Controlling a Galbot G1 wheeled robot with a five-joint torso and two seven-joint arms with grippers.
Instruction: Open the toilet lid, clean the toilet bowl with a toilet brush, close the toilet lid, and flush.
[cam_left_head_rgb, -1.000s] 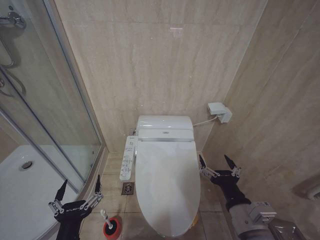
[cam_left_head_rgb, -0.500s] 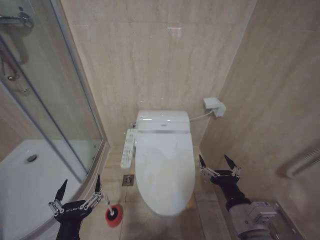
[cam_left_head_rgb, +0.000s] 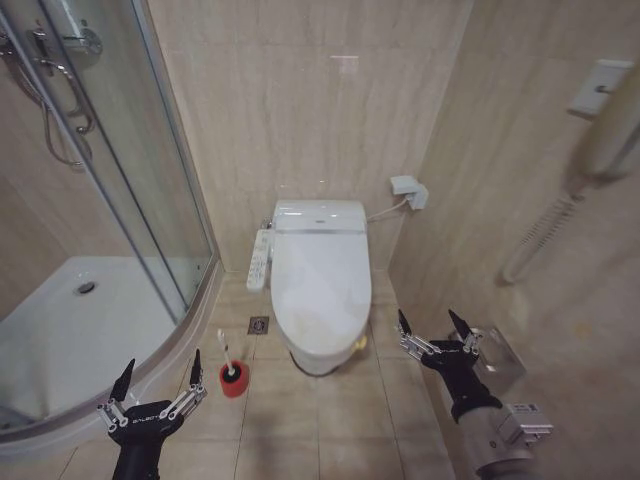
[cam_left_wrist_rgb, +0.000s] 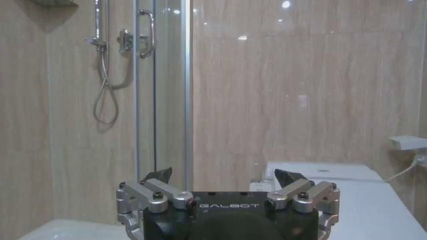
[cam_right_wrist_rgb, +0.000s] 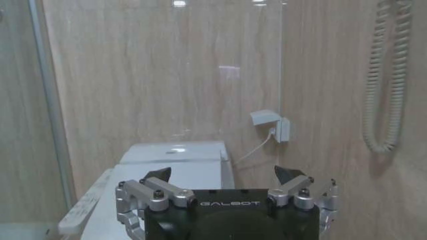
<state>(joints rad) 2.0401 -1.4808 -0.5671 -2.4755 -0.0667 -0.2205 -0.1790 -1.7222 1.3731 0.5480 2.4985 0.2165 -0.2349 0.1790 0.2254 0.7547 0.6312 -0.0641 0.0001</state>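
I see both pincers up in the air, nothing in them. My left gripper (cam_left_head_rgb: 158, 387) has its fingers spread wide apart; same spread in the left wrist view (cam_left_wrist_rgb: 227, 180). My right gripper (cam_left_head_rgb: 436, 330) is also wide open, empty, matching the right wrist view (cam_right_wrist_rgb: 223, 179).

Toilet lid (cam_left_head_rgb: 320, 290) is down, closed over the bowl, ahead of both pincers and between them, nearer the right one, well apart from either. Bowl interior is hidden under the lid.

Toilet brush (cam_left_head_rgb: 225, 352) stands tilted in its red holder (cam_left_head_rgb: 234, 380) on the floor tiles, just ahead and to the right of my left pincer, near it but not touching, beside the toilet's front end.

Side control panel (cam_left_head_rgb: 259, 262) runs along the lid's left edge. Glass shower door (cam_left_head_rgb: 150, 170) stands ahead of the left pincer. Wall handset cord (cam_left_head_rgb: 540, 230) hangs ahead-right of the right pincer.
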